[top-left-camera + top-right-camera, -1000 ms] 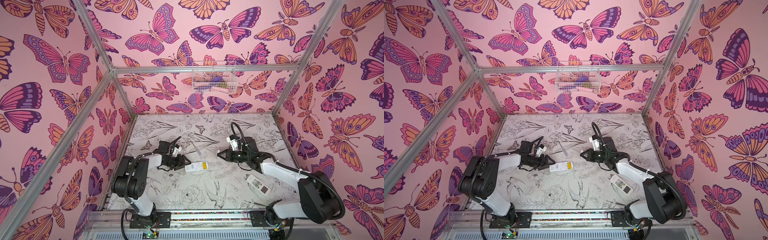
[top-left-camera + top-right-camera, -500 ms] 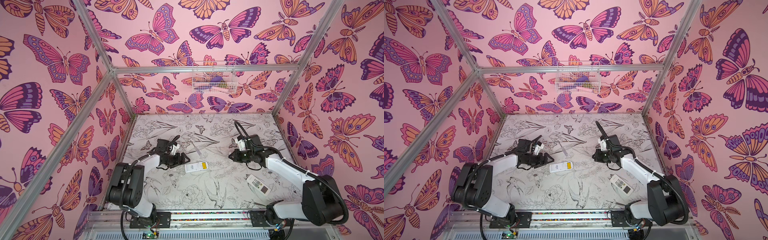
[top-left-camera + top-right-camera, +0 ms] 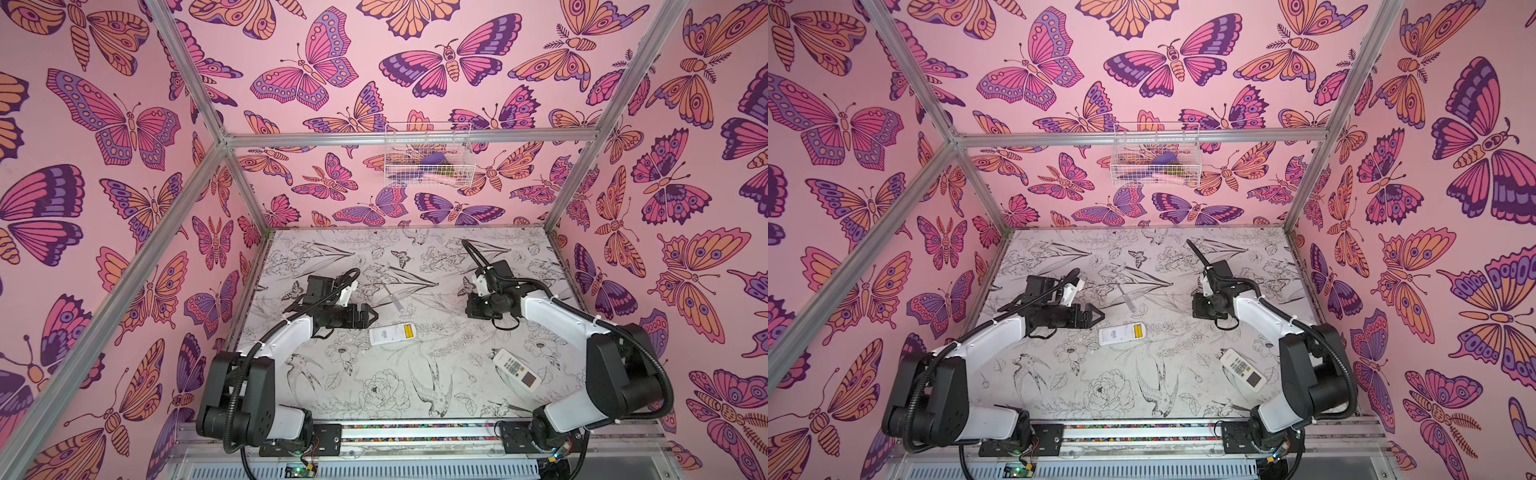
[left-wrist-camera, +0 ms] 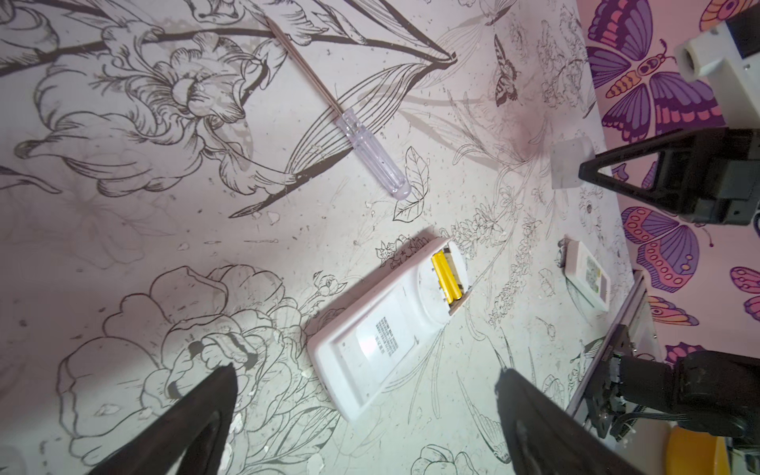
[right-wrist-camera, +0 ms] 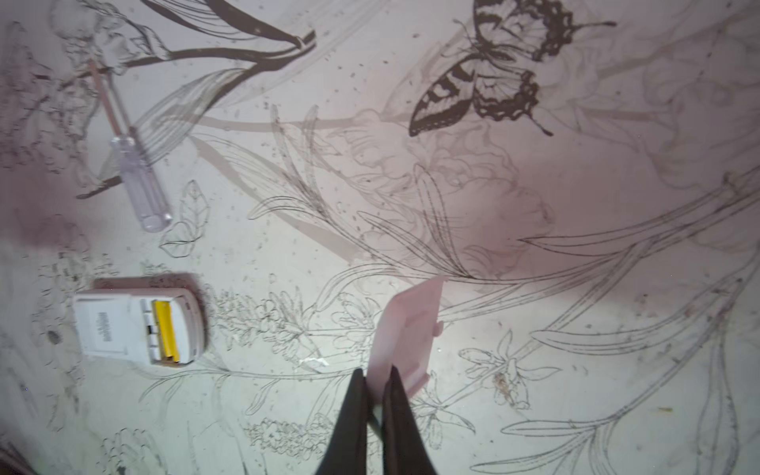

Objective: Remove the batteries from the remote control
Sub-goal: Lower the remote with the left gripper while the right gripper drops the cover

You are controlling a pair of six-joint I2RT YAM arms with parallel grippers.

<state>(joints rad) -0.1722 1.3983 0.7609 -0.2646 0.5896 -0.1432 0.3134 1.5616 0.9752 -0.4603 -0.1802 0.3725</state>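
In a top view, the left gripper point(image 3: 371, 314) gaped empty just beside the remote point(image 3: 386, 335), open table point(image 3: 374, 376) around. Left wrist: yellow batteries point(image 4: 446, 279) lay in the remote's uncovered end bay. Right wrist: the right gripper point(image 5: 376, 372) pinched a white cover point(image 5: 411, 325) by its edge.

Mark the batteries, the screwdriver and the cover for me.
batteries point(image 4: 446, 280), left wrist view, middle of the yellow pair.
screwdriver point(image 4: 340, 112), left wrist view, where shaft meets handle.
cover point(image 5: 405, 331), right wrist view, middle of its flat face.
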